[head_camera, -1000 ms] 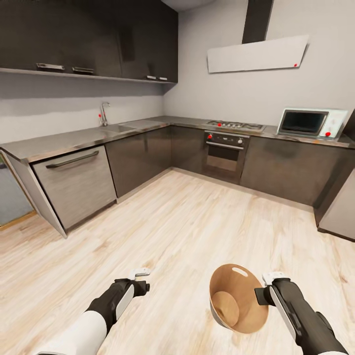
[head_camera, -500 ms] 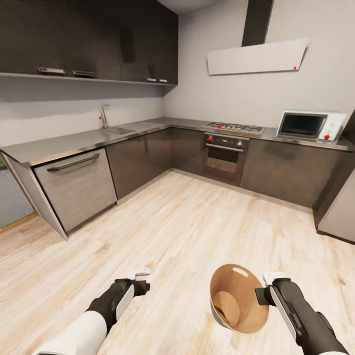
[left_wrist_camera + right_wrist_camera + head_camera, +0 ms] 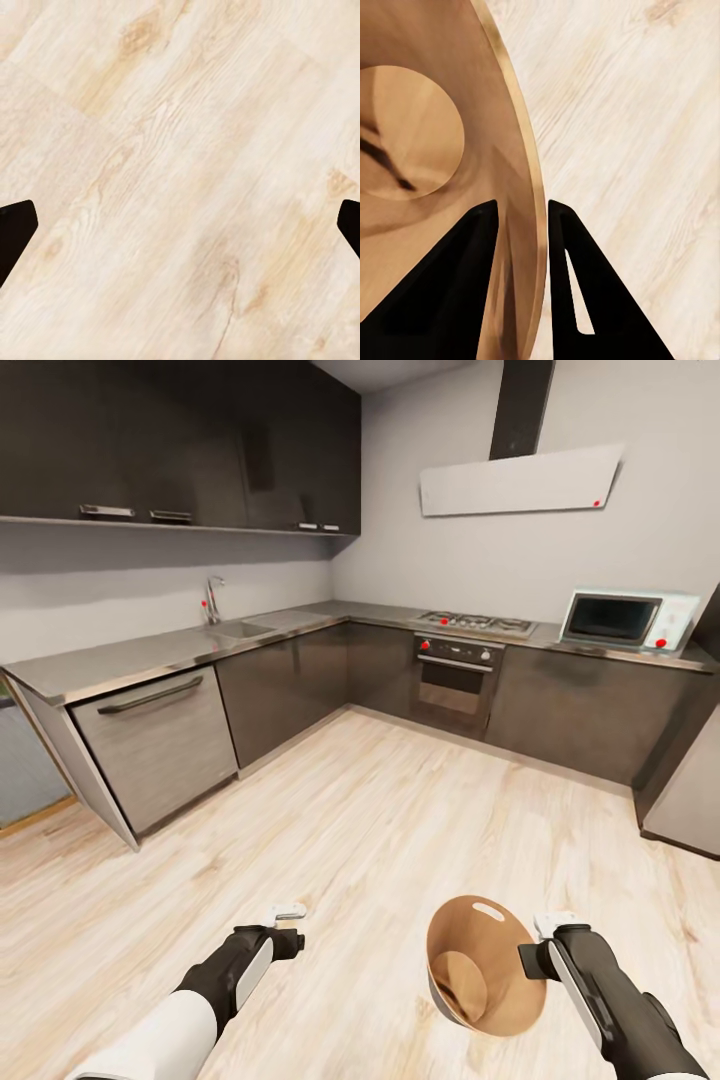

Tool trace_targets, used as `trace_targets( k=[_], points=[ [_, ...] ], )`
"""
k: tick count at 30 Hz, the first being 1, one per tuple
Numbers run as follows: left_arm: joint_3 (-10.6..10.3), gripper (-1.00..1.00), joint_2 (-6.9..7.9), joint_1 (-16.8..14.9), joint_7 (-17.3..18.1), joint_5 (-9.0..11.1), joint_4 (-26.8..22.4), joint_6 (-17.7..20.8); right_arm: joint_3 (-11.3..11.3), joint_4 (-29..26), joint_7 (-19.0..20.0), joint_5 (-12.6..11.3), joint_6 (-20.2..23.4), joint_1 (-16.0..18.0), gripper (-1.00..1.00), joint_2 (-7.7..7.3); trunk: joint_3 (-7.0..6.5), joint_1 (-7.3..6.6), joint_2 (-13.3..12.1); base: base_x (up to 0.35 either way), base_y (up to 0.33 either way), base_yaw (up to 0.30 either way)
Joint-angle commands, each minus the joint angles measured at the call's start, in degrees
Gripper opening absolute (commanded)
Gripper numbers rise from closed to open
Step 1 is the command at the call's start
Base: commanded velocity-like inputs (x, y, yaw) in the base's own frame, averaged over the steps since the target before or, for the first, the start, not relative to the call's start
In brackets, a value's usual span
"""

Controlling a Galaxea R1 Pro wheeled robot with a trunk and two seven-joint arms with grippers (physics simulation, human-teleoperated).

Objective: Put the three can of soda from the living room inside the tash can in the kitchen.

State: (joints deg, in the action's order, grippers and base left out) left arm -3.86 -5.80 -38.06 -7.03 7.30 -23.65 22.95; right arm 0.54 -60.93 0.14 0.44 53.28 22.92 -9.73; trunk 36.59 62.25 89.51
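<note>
Brown wood tone lines the inside of the tash can [image 3: 480,970], which hangs tilted above the pale plank floor [image 3: 380,830] at the lower right of the head view, its mouth turned up towards the camera and an oval handle slot near the far rim. The right gripper [image 3: 535,950] grips that rim: in the right wrist view one dark finger [image 3: 450,292] lies inside the wall and the other outside, the two pinching the thin golden edge of the bin [image 3: 435,112] between them. Its round bottom shows bare, with no can inside as far as the view reaches.

The left gripper [image 3: 288,922] hovers over the floor, well apart from the bin. In the left wrist view its dark fingertips [image 3: 15,232] sit at opposite edges of the picture, spread wide with nothing but floorboards between them.

Ahead lies the kitchen: dark grey cabinets [image 3: 290,680] run along two walls under a steel worktop, with a sink tap [image 3: 212,598] on the left run, a built-in oven [image 3: 455,680] below a gas hob [image 3: 478,622], a white hood [image 3: 520,478] above, and a pale microwave [image 3: 628,618] on the worktop at right.
</note>
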Motion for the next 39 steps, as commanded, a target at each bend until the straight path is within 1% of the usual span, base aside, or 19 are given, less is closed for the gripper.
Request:
trace_targets(
  k=[1,24,39],
  points=[
    [0.0,1.00,0.00,0.0,0.0,0.0,0.0,0.0,0.0,0.0,0.0,-0.6,0.0,0.0,-1.00,-0.01,-0.19,-0.23,-0.4,0.000,0.000,0.000],
    [0.0,1.00,0.00,0.0,0.0,0.0,0.0,0.0,0.0,0.4,0.1,-0.6,-0.1,0.0,-1.00,-0.12,-4.32,-5.28,-9.6,0.000,0.000,0.000],
    [0.0,1.00,0.00,0.0,0.0,0.0,0.0,-0.4,0.0,0.4,0.1,-0.6,-0.1,0.0,-1.00,-0.02,-4.32,-5.28,-9.6,0.000,0.000,0.000]
  ],
)
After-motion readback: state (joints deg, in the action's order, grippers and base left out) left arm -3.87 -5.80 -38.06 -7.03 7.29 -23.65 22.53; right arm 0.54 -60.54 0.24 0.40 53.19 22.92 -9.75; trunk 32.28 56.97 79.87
